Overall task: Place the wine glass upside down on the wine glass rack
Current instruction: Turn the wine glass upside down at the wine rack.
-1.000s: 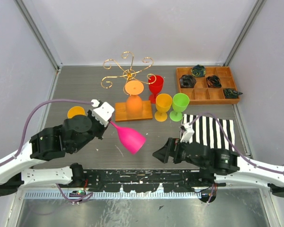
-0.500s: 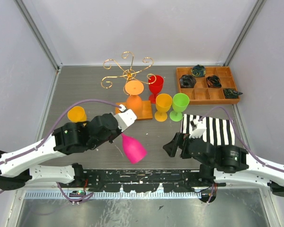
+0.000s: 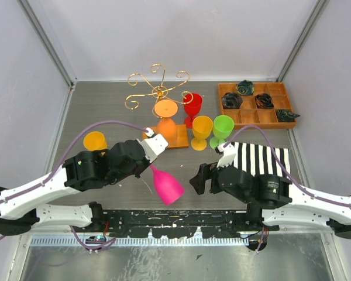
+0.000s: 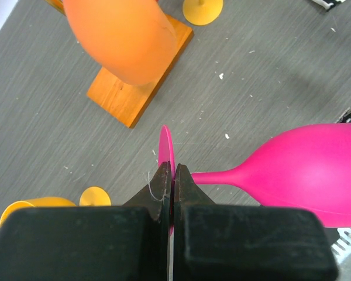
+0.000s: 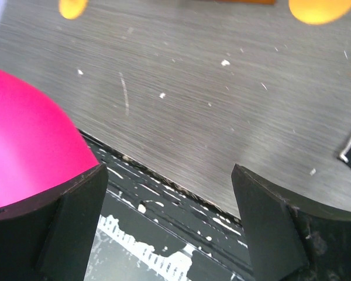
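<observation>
The pink wine glass [image 3: 167, 186] is held off the table, its bowl pointing toward the near edge. My left gripper [image 3: 151, 165] is shut on the rim of its foot disc; in the left wrist view the jaws [image 4: 173, 175] pinch the disc and the stem and bowl [image 4: 316, 170] run right. The gold wire rack [image 3: 158, 88] stands behind on its wooden base [image 3: 179, 138], with an orange glass [image 3: 165, 120] hanging upside down on it. My right gripper [image 3: 198, 180] is open and empty just right of the pink bowl, which shows in the right wrist view [image 5: 29, 152].
Red [image 3: 192, 105], yellow [image 3: 202, 130] and green [image 3: 223, 129] glasses stand right of the rack base. An orange glass [image 3: 95, 140] stands at the left. A compartmented wooden tray [image 3: 254, 120] sits at the back right, with a striped cloth [image 3: 260, 159] in front of it.
My left arm swung right with the pink glass, turning its bowl toward the near edge. My right gripper pulled back right, then moved left, close to the bowl.
</observation>
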